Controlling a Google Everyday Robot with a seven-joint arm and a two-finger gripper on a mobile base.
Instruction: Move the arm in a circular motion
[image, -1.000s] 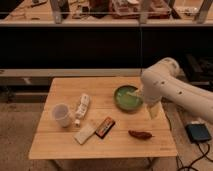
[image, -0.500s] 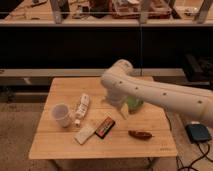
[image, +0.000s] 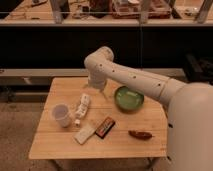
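Note:
The arm (image: 135, 77) is a thick white tube with small dark dots that reaches from the lower right across the wooden table (image: 60, 92) to a bulbous joint at the back centre. From that joint a narrower tip hangs down, ending in the gripper (image: 100, 90). The gripper hovers over the back middle of the table, just left of a green bowl (image: 129, 97) and above a white bottle (image: 81, 106). Nothing shows in its grasp.
A white cup (image: 62, 115) stands at the table's left. A white packet (image: 85, 134) and a dark snack bar (image: 105, 126) lie near the front, with a reddish-brown item (image: 140, 134) at the front right. Dark shelving (image: 65, 45) runs behind the table.
The arm has swung leftward across the table over the last second. Its joint now sits left of the green bowl, which is uncovered again. The items on the table have not moved.

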